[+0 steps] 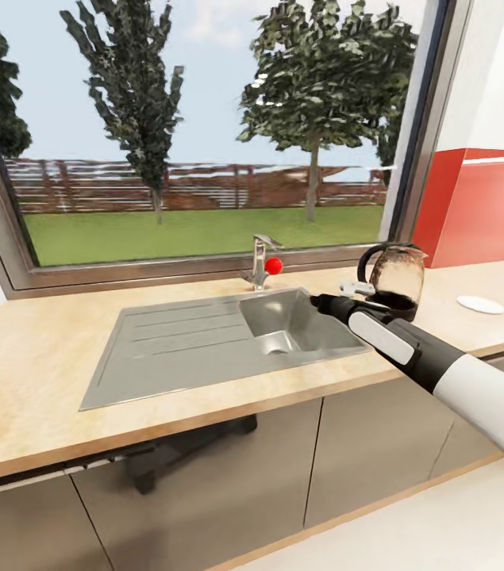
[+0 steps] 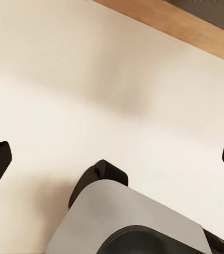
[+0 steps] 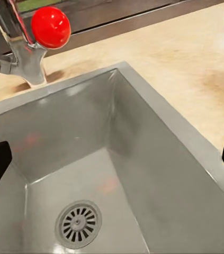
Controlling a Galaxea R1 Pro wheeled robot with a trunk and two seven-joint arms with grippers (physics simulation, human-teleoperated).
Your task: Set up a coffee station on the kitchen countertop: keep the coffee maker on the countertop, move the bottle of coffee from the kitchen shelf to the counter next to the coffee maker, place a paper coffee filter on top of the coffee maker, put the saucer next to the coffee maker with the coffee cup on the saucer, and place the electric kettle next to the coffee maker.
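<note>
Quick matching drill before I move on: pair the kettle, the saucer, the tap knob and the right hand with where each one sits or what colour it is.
Things:
1. kettle
2. saucer
3. tap knob
4. right hand

Descriptions:
A. red ball
B. over the sink basin's right edge
C. white, flat on the counter at far right
D. dark glass, between the sink and the saucer

Pairs: 1-D, 2-C, 3-A, 4-B
</note>
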